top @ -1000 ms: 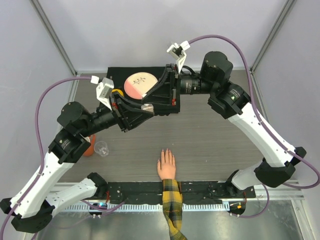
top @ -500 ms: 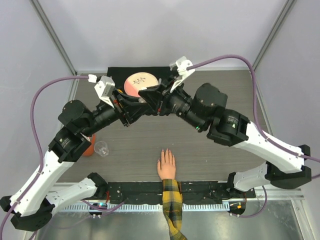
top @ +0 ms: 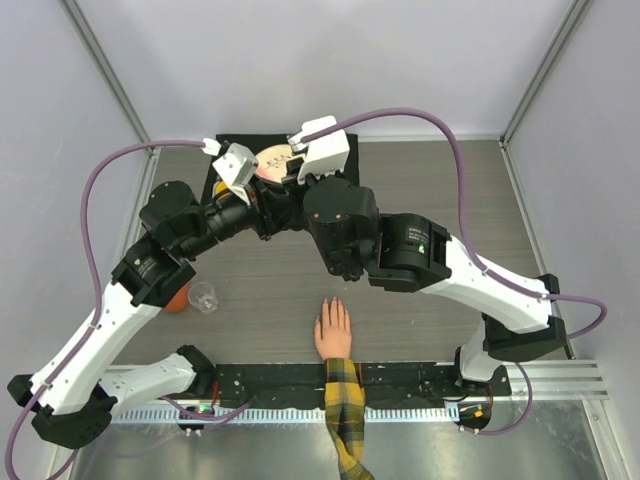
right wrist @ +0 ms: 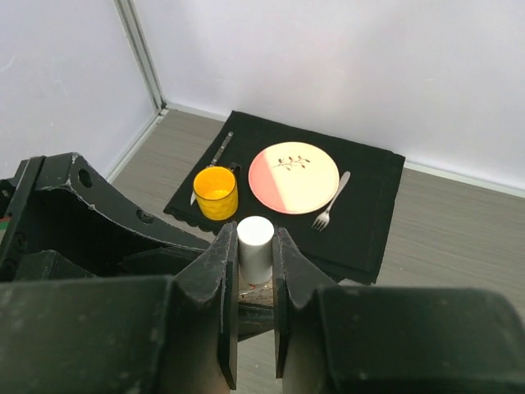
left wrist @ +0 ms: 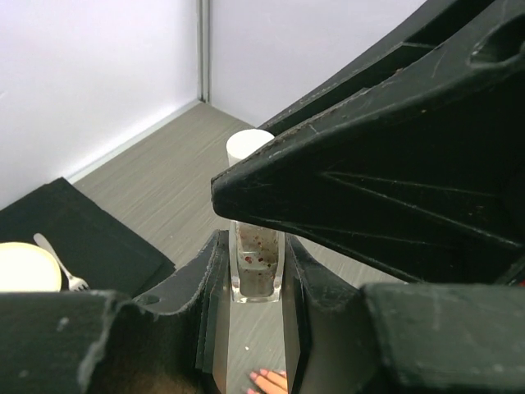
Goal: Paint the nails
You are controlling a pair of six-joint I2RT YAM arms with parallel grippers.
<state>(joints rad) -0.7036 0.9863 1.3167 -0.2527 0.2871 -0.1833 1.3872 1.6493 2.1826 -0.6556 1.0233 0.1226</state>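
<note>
Now that our right gripper has swung over and pinches the white cap of the small clear bottle our left gripper clamps, we expect uncapping, tiny pinkish nails lying near the grey table front edge.

1. Encloses the work area on three sides with plain, pale lilac-white panels: back wall, left wall, right wall.
2. Joins these at two aluminium corner uprights, left post and right post.
3. Provides a flat tabletop in grey wood-grain finish, running up to all three walls.
4. Finishes the back wall base with a thin pale strip.
5. Carries a black mounting strip along the near edge, a ribbed white rail just beyond it, and a brushed-metal ledge at the bottom of the overhead view.
6. Receives even, diffuse light; casts only soft shadows on the tabletop.
</note>
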